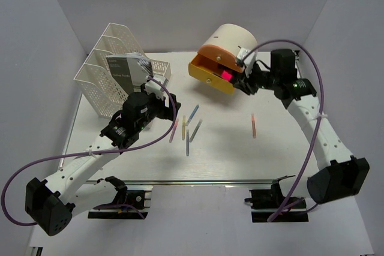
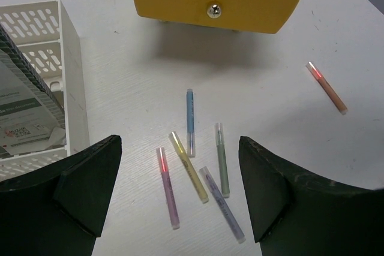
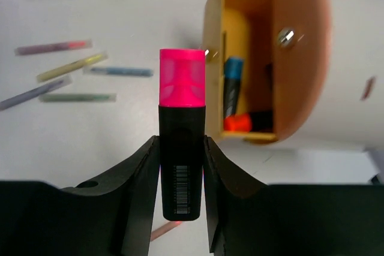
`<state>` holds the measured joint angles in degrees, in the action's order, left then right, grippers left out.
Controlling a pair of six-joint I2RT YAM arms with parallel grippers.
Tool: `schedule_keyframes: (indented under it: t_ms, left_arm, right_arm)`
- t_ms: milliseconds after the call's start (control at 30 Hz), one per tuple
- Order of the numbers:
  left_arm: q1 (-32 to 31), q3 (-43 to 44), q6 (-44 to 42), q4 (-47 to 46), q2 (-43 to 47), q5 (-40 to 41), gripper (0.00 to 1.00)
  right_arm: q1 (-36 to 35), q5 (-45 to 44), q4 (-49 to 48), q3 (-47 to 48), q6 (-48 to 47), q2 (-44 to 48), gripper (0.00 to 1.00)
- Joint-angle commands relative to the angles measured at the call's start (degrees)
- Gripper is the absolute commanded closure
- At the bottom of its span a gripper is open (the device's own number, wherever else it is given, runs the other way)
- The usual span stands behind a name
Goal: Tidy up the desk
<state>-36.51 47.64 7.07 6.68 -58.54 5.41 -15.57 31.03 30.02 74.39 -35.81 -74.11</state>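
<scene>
1. Arm bases [image 1: 45, 205] sit at the near rail of the desk [image 1: 228, 157], the white tabletop that fills the walled cell. Left arm [image 1: 90, 160] stretches forward, and the left gripper [image 1: 161, 93] is near the mesh file rack [image 1: 111, 67]. Right arm [image 1: 318, 130] bends elbow-out. The right gripper [image 1: 238, 78] is at the mouth of the yellow drawer [image 1: 210, 76] of the drawer unit [image 1: 231, 40], carrying a pink highlighter [image 1: 227, 75].
2. Left wrist: fingers [image 2: 84, 190] are spread wide and empty, hovering over the desk. Five loose pens [image 2: 190, 122] lie clustered between them. A reddish pen [image 2: 327, 87] lies well apart to the right. The yellow drawer is pulled out just beyond.
3. Right wrist: fingers [image 3: 138, 178] are partly closed, clamping the highlighter's black barrel with the pink cap forward. The drawer is open just ahead and to the right. A blue marker [image 3: 233, 85] and an orange marker [image 3: 239, 123] are already inside.
4. Progress, my read: partway. Two markers are stowed and the highlighter is next in. Six pens are left on the desk, and the left gripper looks staged for them.
</scene>
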Motion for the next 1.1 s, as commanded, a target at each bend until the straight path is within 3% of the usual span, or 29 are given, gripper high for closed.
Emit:
schedule_keyframes:
  t_ms: [0, 233, 367, 600, 733, 967, 1067]
  left_arm:
    - [-0.14, -0.53, -0.83, -1.05, 0.54, 0.91, 0.12]
    - [-0.14, -0.70, -1.18, -1.05, -0.43, 1.71, 0.12]
    - [-0.14, -0.62, -1.18, -1.05, -0.78, 1.01, 0.12]
    - [-0.14, -0.53, -0.83, -1.05, -0.26, -0.22, 0.12]
    - [-0.14, -0.53, -0.74, -1.23, 0.18, -1.01, 0.12]
    - [-0.14, -0.62, -0.74, -1.23, 1.06, -0.58, 0.11]
    - [-0.14, -0.53, -0.65, -1.23, 1.24, -0.49, 0.11]
  right_arm:
    - [-2.44, -4.55, -3.73, 8.30, -1.36, -6.82, 1.00]
    - [-4.56, -10.63, -6.99, 24.46, -1.28, -21.85, 0.98]
    - [-4.56, -12.57, -7.34, 27.91, -0.84, -26.43, 0.95]
    - [-4.47, -13.45, -9.37, 22.56, -0.23, -27.84, 0.75]
    - [-4.55, -13.10, -9.37, 21.59, 1.00, -28.46, 0.55]
    - [-4.55, -13.10, -9.01, 22.99, 3.38, -29.34, 0.48]
    - [-4.55, -9.96, -9.01, 22.64, 3.91, -27.16, 0.53]
